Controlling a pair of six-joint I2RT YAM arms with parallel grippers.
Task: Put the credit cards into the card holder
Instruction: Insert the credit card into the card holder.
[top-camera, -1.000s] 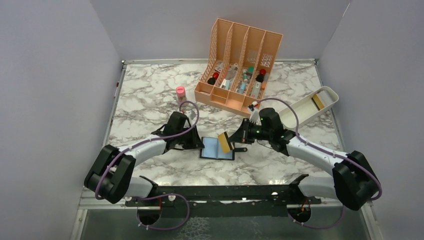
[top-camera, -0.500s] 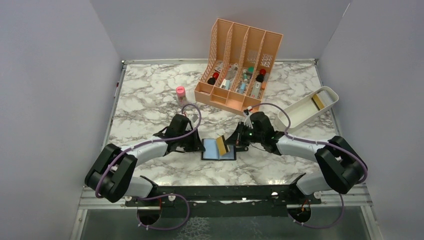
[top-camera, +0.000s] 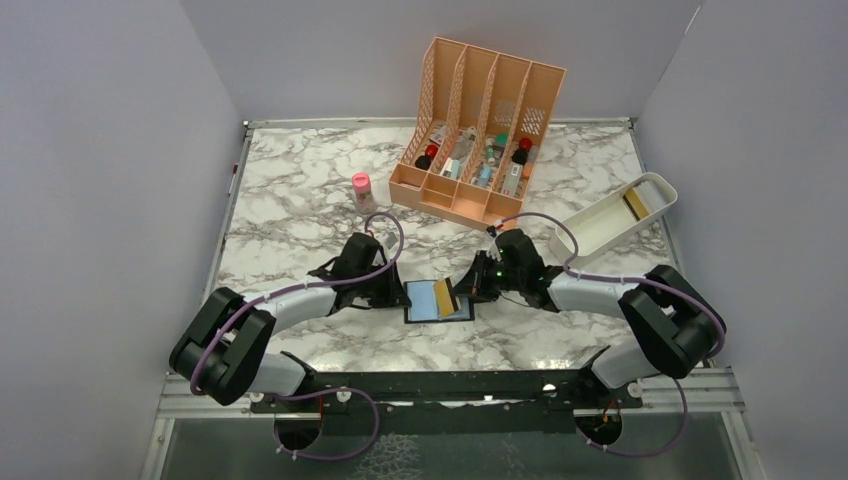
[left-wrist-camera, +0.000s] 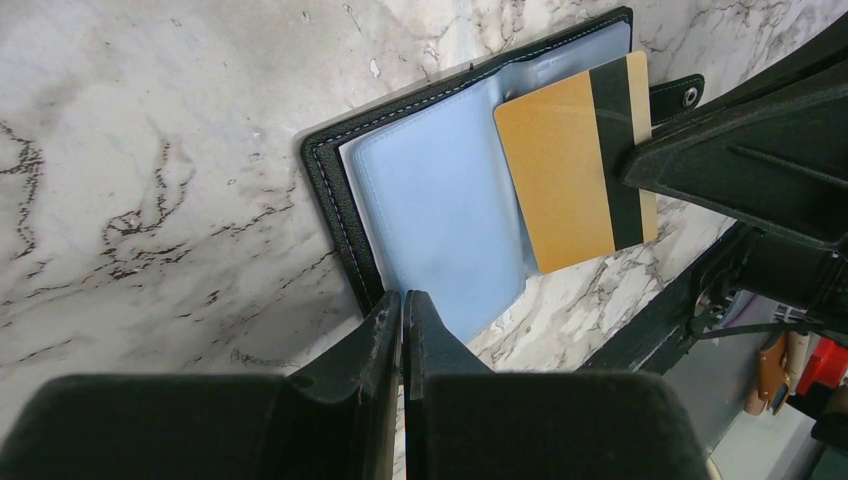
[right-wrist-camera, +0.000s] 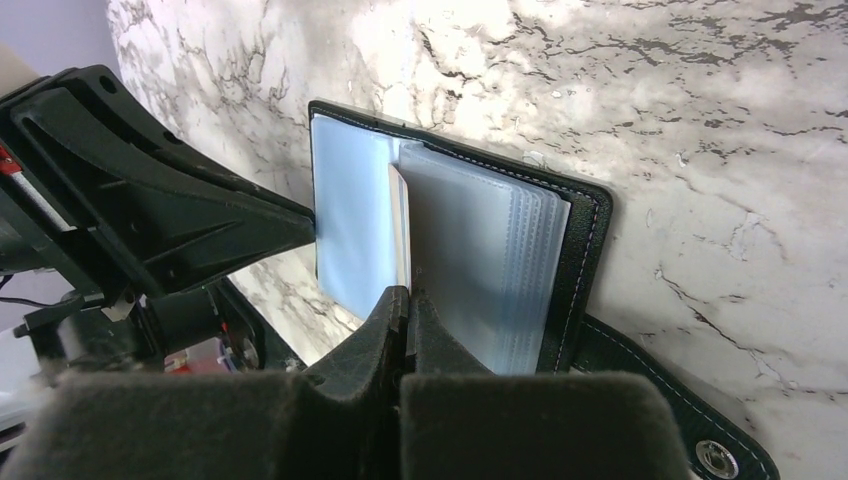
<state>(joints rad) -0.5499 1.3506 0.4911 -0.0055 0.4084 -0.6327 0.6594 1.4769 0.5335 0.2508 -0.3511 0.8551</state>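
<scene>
Marble table (top-camera: 300, 200): open wallet (left-wrist-camera: 430, 200) lies btwn arms; right gripper (right-wrist-camera: 405, 300) clamped on gold card (left-wrist-camera: 560, 180) over wallet's right half, long axis along spine; left gripper (left-wrist-camera: 402, 305) jaws together, tips at wallet's left edge.

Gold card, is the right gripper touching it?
Touching. The left wrist view shows the right gripper clamping the gold card at its striped end.

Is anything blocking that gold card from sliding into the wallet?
Nothing visible does. The right gripper holds the gold card at the clear sleeves of the open card holder; the left gripper pinches a sleeve at the opposite edge, off the card's path.
</scene>
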